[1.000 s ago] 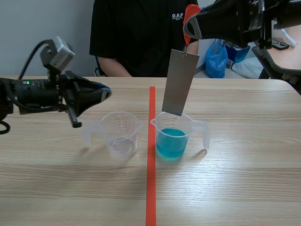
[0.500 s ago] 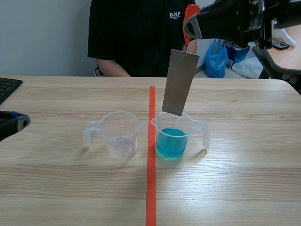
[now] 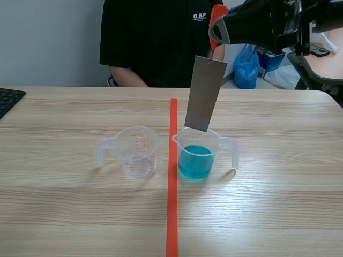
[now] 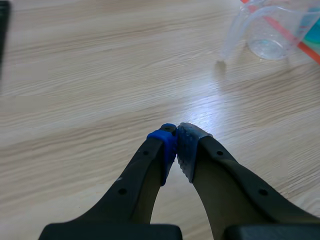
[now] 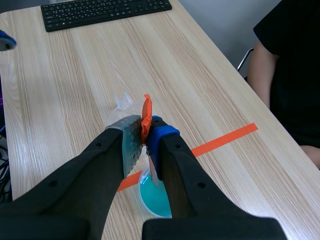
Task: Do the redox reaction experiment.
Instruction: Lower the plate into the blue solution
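Right gripper [image 5: 143, 131] clamped on orange tab [image 5: 146, 111]. Grey metal plate [image 3: 205, 93] hangs beneath it, lower edge over blue-liquid beaker [image 3: 195, 155]. Left gripper [image 4: 176, 145] closed on nothing, low over table [image 4: 100, 75]; empty beaker [image 4: 272, 35] well ahead.

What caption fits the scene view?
Right gripper holds a metal strip above the blue-liquid cup; empty cup beside it.

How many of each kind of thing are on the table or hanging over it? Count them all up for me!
Plastic cups: 2, an empty cup and a cup with blue liquid
Metal strip: 1, held up by the right gripper
Keyboard: 1
Total: 4
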Action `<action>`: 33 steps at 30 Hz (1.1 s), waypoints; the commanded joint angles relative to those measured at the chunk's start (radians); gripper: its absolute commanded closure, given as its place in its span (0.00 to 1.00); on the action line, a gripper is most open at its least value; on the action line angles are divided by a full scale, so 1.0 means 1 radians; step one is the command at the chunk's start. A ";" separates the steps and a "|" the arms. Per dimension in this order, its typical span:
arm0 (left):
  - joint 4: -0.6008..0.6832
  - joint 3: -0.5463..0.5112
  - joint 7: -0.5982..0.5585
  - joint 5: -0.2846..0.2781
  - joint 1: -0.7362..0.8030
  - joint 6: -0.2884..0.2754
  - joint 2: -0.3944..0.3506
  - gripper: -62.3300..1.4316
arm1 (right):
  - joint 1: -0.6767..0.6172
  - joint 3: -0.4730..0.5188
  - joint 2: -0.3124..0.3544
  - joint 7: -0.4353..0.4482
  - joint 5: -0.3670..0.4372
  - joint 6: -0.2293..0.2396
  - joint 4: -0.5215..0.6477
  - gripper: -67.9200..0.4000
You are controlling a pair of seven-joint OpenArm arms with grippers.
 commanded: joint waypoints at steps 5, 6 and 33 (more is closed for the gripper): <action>0.016 -0.046 -0.114 0.057 0.122 0.136 0.126 0.93 | -0.014 0.022 0.003 0.019 0.011 0.004 0.011 0.97; 0.016 -0.053 -0.127 0.085 0.142 0.159 0.146 0.93 | -0.016 0.022 0.002 0.019 0.011 0.004 0.011 0.97; 0.133 -0.080 -0.150 0.288 0.244 0.254 0.273 0.93 | -0.016 0.010 -0.043 0.125 -0.125 0.017 -0.096 0.97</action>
